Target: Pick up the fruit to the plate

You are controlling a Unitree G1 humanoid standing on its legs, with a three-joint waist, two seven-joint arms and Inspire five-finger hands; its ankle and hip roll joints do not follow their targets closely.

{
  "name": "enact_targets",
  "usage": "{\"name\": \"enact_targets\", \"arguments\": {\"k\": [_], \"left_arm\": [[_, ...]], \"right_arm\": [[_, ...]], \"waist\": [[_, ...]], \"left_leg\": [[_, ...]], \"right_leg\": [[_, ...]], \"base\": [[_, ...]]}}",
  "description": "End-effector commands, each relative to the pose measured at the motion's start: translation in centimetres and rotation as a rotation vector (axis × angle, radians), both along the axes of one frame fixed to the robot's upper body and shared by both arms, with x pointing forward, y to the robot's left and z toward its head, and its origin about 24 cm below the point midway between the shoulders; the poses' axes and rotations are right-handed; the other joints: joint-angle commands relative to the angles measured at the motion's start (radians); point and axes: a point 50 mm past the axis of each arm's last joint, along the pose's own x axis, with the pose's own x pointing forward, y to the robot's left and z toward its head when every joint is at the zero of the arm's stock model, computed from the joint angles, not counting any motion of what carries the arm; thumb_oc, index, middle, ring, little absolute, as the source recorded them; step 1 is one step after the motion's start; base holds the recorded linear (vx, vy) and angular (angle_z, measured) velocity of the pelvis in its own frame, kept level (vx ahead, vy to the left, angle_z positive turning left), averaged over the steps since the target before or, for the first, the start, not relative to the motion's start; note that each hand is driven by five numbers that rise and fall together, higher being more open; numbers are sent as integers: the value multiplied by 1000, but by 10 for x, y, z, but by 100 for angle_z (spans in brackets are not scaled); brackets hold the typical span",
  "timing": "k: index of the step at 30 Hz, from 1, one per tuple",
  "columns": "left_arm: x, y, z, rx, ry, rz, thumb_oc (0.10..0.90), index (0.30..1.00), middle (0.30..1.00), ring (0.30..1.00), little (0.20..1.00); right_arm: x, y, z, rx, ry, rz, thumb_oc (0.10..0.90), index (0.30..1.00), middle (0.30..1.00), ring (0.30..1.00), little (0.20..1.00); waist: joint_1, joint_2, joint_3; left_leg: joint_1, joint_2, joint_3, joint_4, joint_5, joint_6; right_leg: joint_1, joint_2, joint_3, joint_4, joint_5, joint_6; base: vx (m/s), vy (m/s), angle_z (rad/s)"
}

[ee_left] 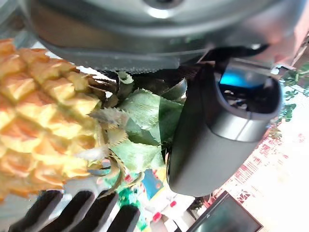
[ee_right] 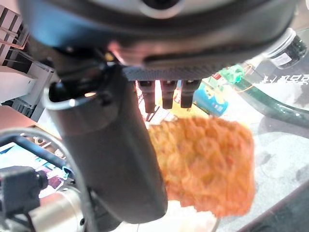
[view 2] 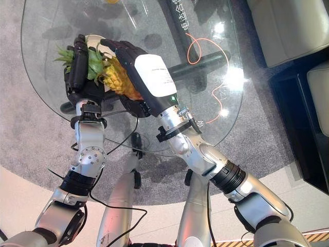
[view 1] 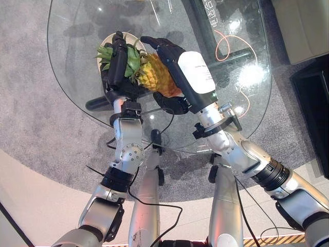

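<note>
A pineapple point(view 1: 157, 77) is held in the left hand above a round glass table point(view 1: 247, 108), over the near edge of a white plate point(view 1: 105, 43) at the table's far left. The left hand point(view 1: 117, 64) curls its fingers round the green leafy crown; the right hand point(view 1: 177, 64) is open beside the yellow body. An orange cable point(view 1: 226, 43) shows through the glass to the right. Grey carpet point(view 1: 41, 113) lies below.

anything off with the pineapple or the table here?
Nothing damaged or spilled. The pineapple lies sideways, held by the left hand at its leafy crown, the right hand open beside its body, above the plate on the glass table. An orange cable shows through the glass.
</note>
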Motion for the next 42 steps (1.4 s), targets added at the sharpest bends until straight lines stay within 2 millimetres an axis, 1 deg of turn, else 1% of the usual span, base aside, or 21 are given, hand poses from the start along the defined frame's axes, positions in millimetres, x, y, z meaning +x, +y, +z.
{"name": "enact_targets", "arguments": {"k": [1,3,8,13,14,15,17,18,19,22,25,27,28,29,31,32,35,36,37,38,42], "left_arm": [[-28,4,68,-39,-360,106,100,300,300,300,200],[-30,8,71,-53,-364,161,100,300,300,300,200],[-34,13,73,-63,-371,253,100,300,300,300,200],[-37,18,77,-91,-380,316,100,300,300,300,200],[-37,19,76,-97,-377,328,100,300,300,300,200],[-38,20,78,-102,-384,337,100,300,300,300,200],[-41,21,80,-110,-382,387,100,300,300,300,200],[-41,22,80,-113,-378,408,100,300,300,300,200],[-43,23,83,-118,-384,431,100,300,300,300,200],[-46,24,86,-114,-379,507,100,300,300,300,200],[-46,25,87,-109,-378,533,100,300,300,300,200],[-46,25,86,-98,-372,551,100,300,300,300,200],[-46,27,88,-71,-371,616,100,300,300,300,200],[-46,28,90,-63,-375,640,100,300,300,300,200],[-44,32,90,-43,-366,681,100,300,300,300,200],[-44,33,91,-38,-369,701,100,300,300,300,200],[-41,38,88,-10,-359,753,100,300,300,300,200],[-41,39,90,-1,-363,771,100,300,300,300,200],[-41,41,89,19,-359,804,100,300,300,300,200],[-40,45,85,38,-346,834,100,300,300,300,200],[-35,59,79,72,-312,909,100,300,300,300,200]], "right_arm": [[-39,24,63,141,-295,214,800,900,900,900,900],[-39,25,65,143,-300,214,800,900,900,900,900],[-38,25,64,152,-297,211,800,900,900,900,900],[-39,25,66,155,-308,216,800,900,900,900,900],[-39,26,65,155,-302,214,800,900,900,900,900],[-39,26,67,153,-310,214,800,900,900,900,900],[-38,26,68,159,-311,209,800,900,900,900,900],[-38,26,67,160,-310,207,800,900,900,900,900],[-38,25,69,162,-319,205,800,900,900,900,900],[-35,22,70,182,-327,173,800,900,900,900,900],[-33,20,70,197,-329,152,800,900,900,900,900],[-31,18,69,211,-322,135,800,900,900,900,900],[-22,7,69,272,-321,57,800,900,900,900,900],[-18,2,69,296,-323,28,800,900,900,900,900],[-9,-13,65,365,-317,-52,800,900,900,900,900],[-5,-20,64,391,-319,-89,800,900,900,900,900],[6,-42,54,457,-328,-207,800,900,900,900,900],[8,-47,53,470,-336,-234,800,900,900,900,900],[12,-57,48,505,-326,-289,800,900,900,900,900],[18,-73,35,548,-304,-366,800,900,900,900,900],[28,-110,7,651,-232,-546,800,900,900,900,900]], "waist": [[22,-16,-20],[23,-17,-20],[24,-19,-20],[24,-18,-20],[23,-18,-20],[23,-18,-20],[23,-18,-20],[22,-19,-20],[22,-18,-20],[21,-20,-20],[20,-19,-20],[18,-20,-20],[14,-22,-20],[11,-22,-20],[4,-23,-20],[1,-24,-20],[-11,-26,-20],[-12,-26,-20],[-17,-26,-20],[-22,-26,-20],[-35,-27,-20]], "left_leg": [[13,-70,10,64,-113,15],[9,-69,9,59,-104,15],[20,-67,8,56,-110,11],[14,-67,7,51,-101,10],[22,-67,8,52,-108,8],[12,-67,8,52,-100,9],[17,-66,9,48,-100,8],[26,-66,9,46,-107,7],[17,-65,9,43,-98,7],[19,-64,9,41,-96,5],[18,-63,10,40,-95,4],[29,-63,11,41,-104,3],[31,-60,14,38,-104,1],[22,-59,15,35,-95,2],[35,-57,18,33,-104,1],[27,-56,19,31,-96,2],[38,-53,24,29,-106,2],[29,-52,25,27,-97,3],[32,-50,28,24,-98,3],[44,-47,31,19,-105,3],[51,-42,37,18,-111,3]], "right_leg": [[64,33,-75,-186,101,-3],[60,35,-75,-191,108,-4],[71,33,-76,-190,100,-1],[65,34,-76,-196,108,-2],[72,34,-75,-192,99,-1],[62,35,-75,-196,108,-3],[67,35,-75,-196,106,-3],[75,36,-74,-195,98,-2],[67,37,-73,-199,108,-3],[68,37,-72,-201,107,-4],[68,37,-71,-203,108,-4],[77,36,-69,-198,98,-3],[78,38,-66,-200,97,-4],[69,40,-64,-204,107,-5],[77,41,-61,-200,96,-3],[68,43,-60,-204,106,-4],[73,44,-55,-197,95,-2],[63,45,-54,-200,105,-3],[63,46,-51,-199,103,-3],[70,47,-48,-196,94,-2],[68,50,-44,-191,89,-3]], "base": [[0,0,0],[0,0,0],[0,0,0],[0,0,0],[0,0,0],[0,0,0],[0,0,0],[0,0,0],[0,0,0],[-11,3,0],[0,0,0],[0,0,0],[-38,37,0],[-38,51,0],[-11,41,0],[-11,34,-1],[-8,22,-1],[-21,39,-3],[-3,50,-3],[17,49,-1],[3,26,-1]]}}
